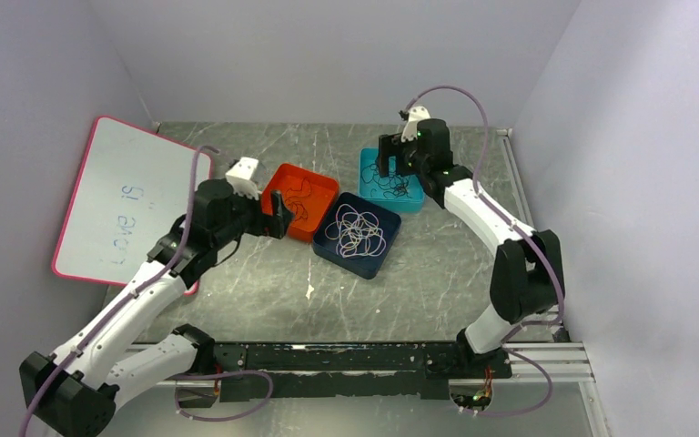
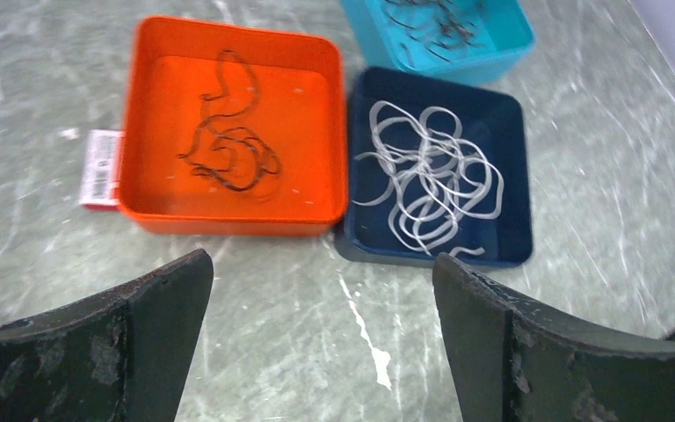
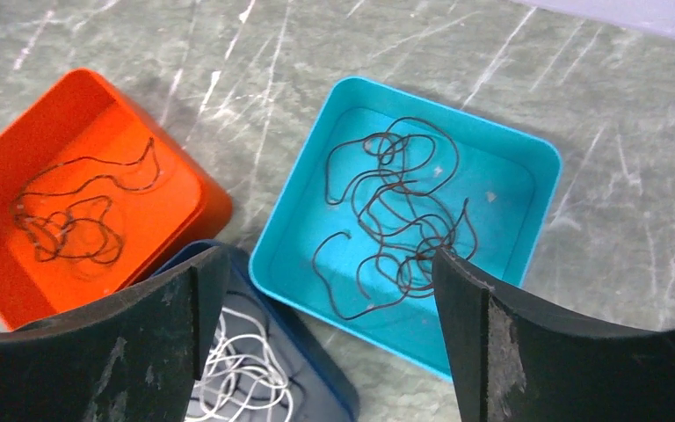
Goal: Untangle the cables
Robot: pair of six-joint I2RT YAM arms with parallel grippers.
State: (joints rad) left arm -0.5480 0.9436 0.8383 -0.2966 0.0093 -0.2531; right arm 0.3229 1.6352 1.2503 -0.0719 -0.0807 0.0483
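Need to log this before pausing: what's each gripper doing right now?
Left gripper: open, holding nothing.
Right gripper: open, holding nothing.

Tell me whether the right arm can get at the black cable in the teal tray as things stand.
Probably yes. The right gripper hangs over the teal tray with its jaws open and empty, and the black cable lies loose in the tray with nothing covering it.

the orange tray (image 2: 228,220), navy tray (image 2: 431,253) and teal tray (image 3: 510,220) sit bunched mid-table. bare table (image 1: 400,291) lies open in front of them; a whiteboard (image 1: 118,200) blocks the left.
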